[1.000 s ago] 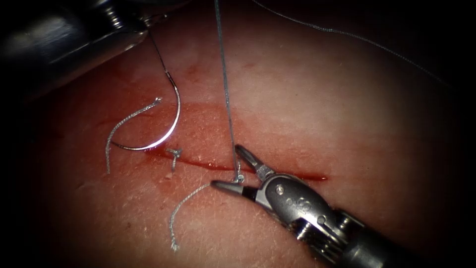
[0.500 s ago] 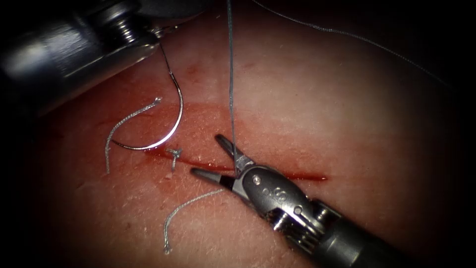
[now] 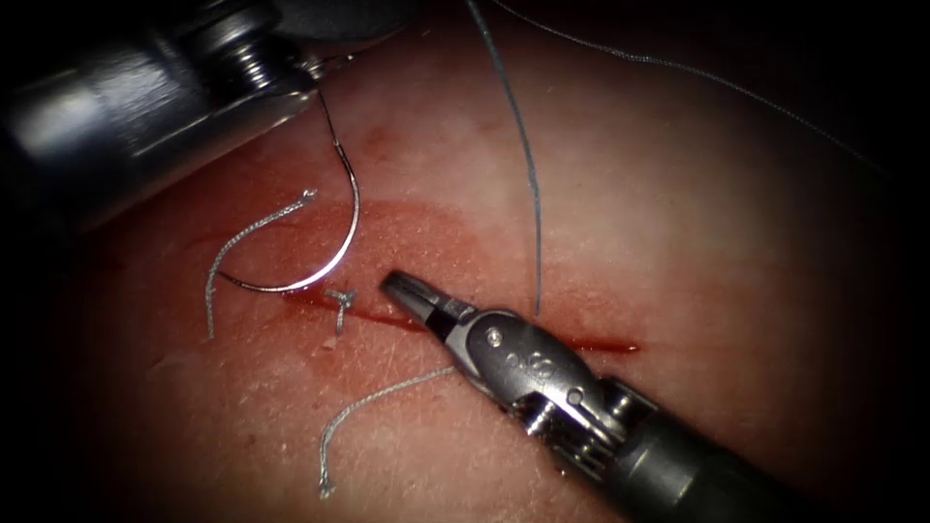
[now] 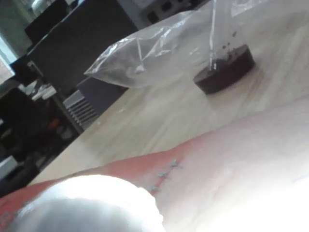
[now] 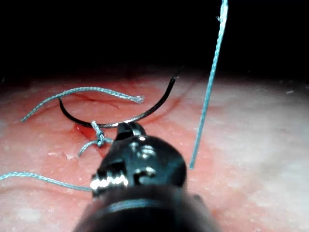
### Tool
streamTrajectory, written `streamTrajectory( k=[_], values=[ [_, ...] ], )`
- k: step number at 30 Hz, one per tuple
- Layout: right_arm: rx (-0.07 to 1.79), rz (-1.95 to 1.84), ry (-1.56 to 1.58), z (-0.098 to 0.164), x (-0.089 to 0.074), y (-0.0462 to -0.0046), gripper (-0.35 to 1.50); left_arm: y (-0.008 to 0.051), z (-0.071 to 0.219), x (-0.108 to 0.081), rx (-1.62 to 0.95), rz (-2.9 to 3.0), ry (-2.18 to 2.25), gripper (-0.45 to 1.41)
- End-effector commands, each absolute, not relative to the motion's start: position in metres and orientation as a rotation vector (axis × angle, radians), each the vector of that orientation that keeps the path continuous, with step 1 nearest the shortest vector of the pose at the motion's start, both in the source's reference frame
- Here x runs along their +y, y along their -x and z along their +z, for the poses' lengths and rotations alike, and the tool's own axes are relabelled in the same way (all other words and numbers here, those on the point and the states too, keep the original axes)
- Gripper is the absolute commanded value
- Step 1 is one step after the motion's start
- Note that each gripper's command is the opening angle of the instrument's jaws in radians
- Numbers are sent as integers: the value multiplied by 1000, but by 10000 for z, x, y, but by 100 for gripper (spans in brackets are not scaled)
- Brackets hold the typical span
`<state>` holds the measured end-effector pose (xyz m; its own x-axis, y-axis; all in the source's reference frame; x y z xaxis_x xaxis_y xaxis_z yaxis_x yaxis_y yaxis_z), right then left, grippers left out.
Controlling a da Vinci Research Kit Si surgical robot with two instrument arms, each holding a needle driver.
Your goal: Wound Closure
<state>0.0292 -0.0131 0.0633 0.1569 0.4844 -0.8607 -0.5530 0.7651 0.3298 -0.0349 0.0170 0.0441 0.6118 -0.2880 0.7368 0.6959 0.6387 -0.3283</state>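
Observation:
My left tool (image 3: 312,70) comes in from the upper left, shut on the thread a little above the needle's tail end. The curved needle (image 3: 341,242) hangs from it, left of and above the cut (image 3: 601,344), its tip resting on the tissue (image 3: 678,242) and not in it. My right tool (image 3: 407,288) lies over the cut with its jaws shut and nothing between them. The long thread (image 3: 528,194) hangs slack beside it, with its lower end free (image 5: 193,164). A thread tail (image 3: 373,399) trails out from under the right tool.
A tied stitch (image 3: 339,300) sits on the cut left of the right tool's tip. A loose cut piece of thread (image 3: 242,237) lies at the far left. Red fluid lines the cut. Beyond the tissue stand a plastic bag (image 4: 159,48) and a dark dish (image 4: 224,72).
The right tool's open jaws stood around the taut thread at the knot, slid left and shut. The thread now hangs slack with a free end, cut from the knot. The tail shifted.

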Motion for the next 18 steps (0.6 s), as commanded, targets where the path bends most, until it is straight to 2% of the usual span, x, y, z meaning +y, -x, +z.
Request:
streamTrajectory(
  k=[1,7,9,14,15,16,17,18],
  values=[
    [1215,766,40,624,-117,-296,-35,351,430,181,-704,-620,661,-45],
    [1219,771,28,622,-121,-291,-35,350,434,180,-697,-624,671,-45],
    [1223,764,20,619,-124,-273,-35,348,441,174,-651,-591,654,-45],
    [1230,754,5,606,-124,-189,-35,334,497,120,-403,-428,520,-45],
    [1227,759,10,604,-123,-178,-20,332,510,110,-363,-393,490,-33],
    [1225,779,6,603,-122,-165,19,330,525,101,-335,-369,458,-1],
    [1221,787,15,602,-122,-157,49,330,536,93,-327,-329,430,51],
    [1214,808,27,602,-122,-145,94,330,561,76,-357,-262,376,98]
  ],
)
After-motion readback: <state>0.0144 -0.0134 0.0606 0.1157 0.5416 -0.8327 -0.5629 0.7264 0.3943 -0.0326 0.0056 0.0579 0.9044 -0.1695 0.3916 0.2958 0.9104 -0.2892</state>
